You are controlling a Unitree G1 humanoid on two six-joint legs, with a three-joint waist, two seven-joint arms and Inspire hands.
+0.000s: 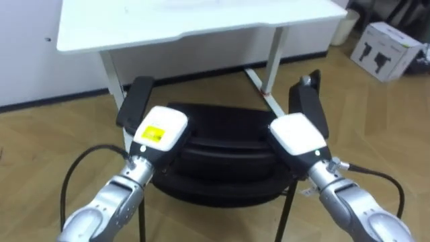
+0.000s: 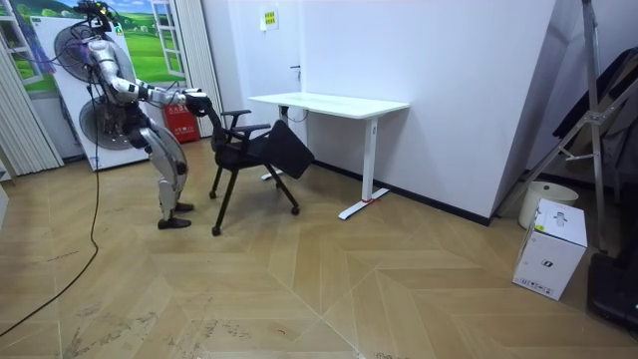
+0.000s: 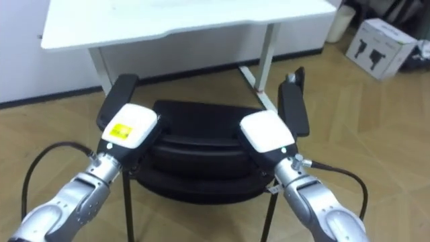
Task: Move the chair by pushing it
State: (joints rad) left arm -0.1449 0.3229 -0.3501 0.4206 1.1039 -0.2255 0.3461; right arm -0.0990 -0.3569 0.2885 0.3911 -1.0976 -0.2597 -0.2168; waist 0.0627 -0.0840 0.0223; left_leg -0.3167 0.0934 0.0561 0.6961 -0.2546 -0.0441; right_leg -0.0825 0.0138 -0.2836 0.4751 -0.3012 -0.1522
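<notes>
A black chair point(image 1: 222, 144) with two armrests stands just in front of me, its seat facing a white desk point(image 1: 201, 23). My left hand point(image 1: 160, 131) rests on the left top of the chair's backrest, its fingers hidden over the edge. My right hand point(image 1: 297, 133) lies on the right top the same way. In the room view I stand upright at the room view's left, both arms stretched out to the chair point(image 2: 254, 150), which stands short of the desk point(image 2: 329, 103).
The desk's leg and foot point(image 1: 269, 74) stand on the wood floor ahead of the chair's right side. A white box point(image 1: 390, 48) sits on the floor at the far right. A fan point(image 2: 75, 60) and a red extinguisher point(image 2: 179, 120) are behind me.
</notes>
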